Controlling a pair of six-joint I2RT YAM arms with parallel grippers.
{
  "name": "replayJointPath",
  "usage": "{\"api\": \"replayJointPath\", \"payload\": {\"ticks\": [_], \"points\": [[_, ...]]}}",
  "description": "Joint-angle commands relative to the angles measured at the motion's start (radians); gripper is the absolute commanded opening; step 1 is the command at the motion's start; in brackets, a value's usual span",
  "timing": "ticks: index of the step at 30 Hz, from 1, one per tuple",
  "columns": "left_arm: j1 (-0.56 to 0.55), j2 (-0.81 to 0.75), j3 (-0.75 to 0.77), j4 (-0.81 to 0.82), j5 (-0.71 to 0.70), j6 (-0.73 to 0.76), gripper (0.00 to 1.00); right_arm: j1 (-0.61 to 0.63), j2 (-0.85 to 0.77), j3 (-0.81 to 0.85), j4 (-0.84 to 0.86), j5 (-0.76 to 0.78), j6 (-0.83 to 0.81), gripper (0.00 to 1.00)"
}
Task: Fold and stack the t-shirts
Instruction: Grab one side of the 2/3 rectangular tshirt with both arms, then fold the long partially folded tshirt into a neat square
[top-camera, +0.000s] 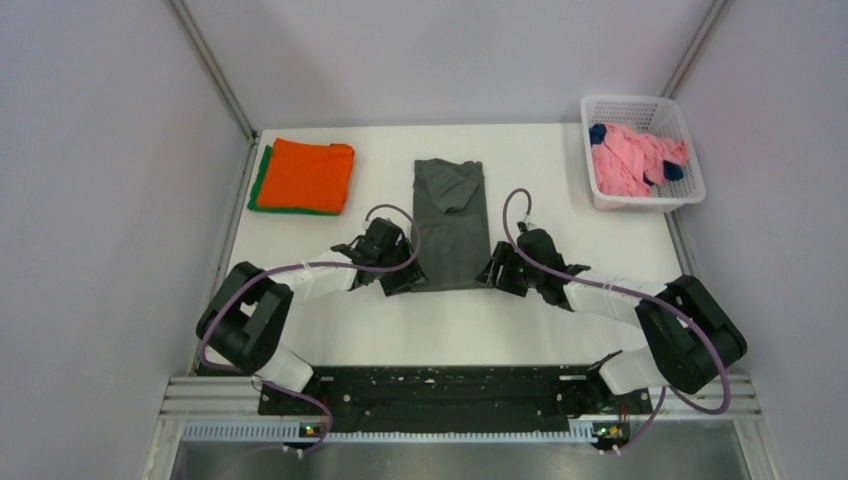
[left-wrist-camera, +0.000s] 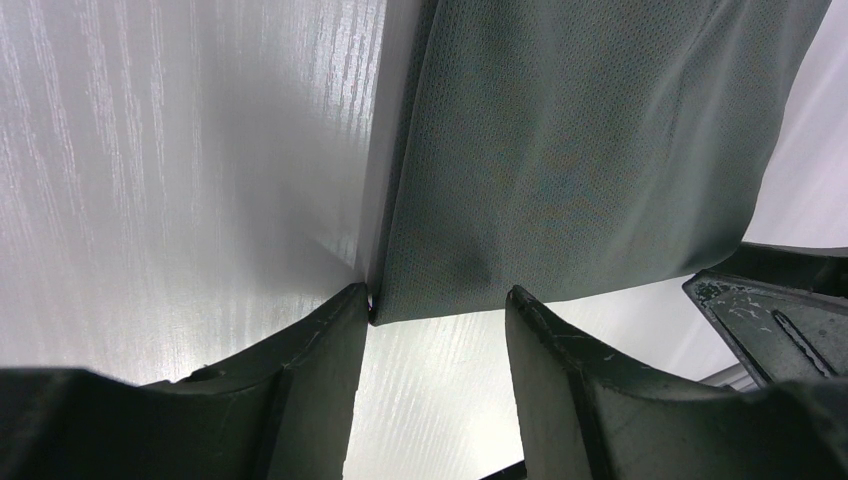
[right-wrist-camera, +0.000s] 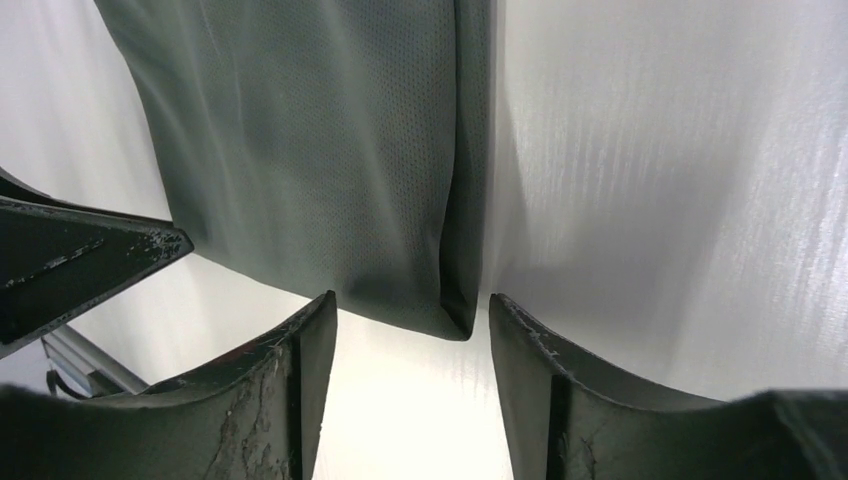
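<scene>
A dark olive-grey t-shirt (top-camera: 450, 225) lies in the middle of the table, folded into a long strip running away from me. My left gripper (top-camera: 401, 279) is at its near left corner and my right gripper (top-camera: 496, 274) at its near right corner. In the left wrist view the shirt (left-wrist-camera: 580, 150) ends with its corner by the left fingertip; the left gripper (left-wrist-camera: 435, 312) is open with bare table in the gap. In the right wrist view the shirt (right-wrist-camera: 330, 150) reaches just between the tips of the open right gripper (right-wrist-camera: 408, 312), its folded corner near the right finger.
A folded orange t-shirt (top-camera: 308, 172) lies on a green one (top-camera: 257, 188) at the back left. At the back right a white basket (top-camera: 632, 104) holds a pink t-shirt (top-camera: 628, 162) and navy cloth (top-camera: 598, 133). Metal frame posts stand at the table's far corners.
</scene>
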Motion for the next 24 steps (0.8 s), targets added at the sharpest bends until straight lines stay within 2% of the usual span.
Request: {"api": "replayJointPath", "payload": {"ticks": [1,6,9,10,11,19,24], "points": [[-0.005,0.011,-0.026,-0.094,-0.078,0.008,0.58,0.002,0.005,-0.029,0.005,-0.026,0.027,0.51],[-0.004,0.005,-0.031,-0.104,-0.088,0.006,0.58,0.003,0.008,-0.066,0.005,0.013,0.036,0.33],[-0.005,0.004,-0.031,-0.116,-0.091,0.006,0.58,0.002,0.023,-0.083,0.02,0.016,0.043,0.14],[-0.004,0.003,-0.033,-0.12,-0.093,0.004,0.57,0.002,0.022,-0.093,0.027,0.021,0.046,0.03],[-0.004,0.002,-0.035,-0.125,-0.097,0.004,0.57,0.003,0.021,-0.105,0.032,0.03,0.046,0.0],[-0.009,0.002,-0.067,-0.109,-0.082,-0.013,0.53,0.002,0.014,-0.205,0.129,-0.018,0.068,0.0],[-0.019,0.02,-0.072,-0.088,-0.085,-0.026,0.41,0.004,0.006,-0.202,0.122,-0.028,0.06,0.0]]}}
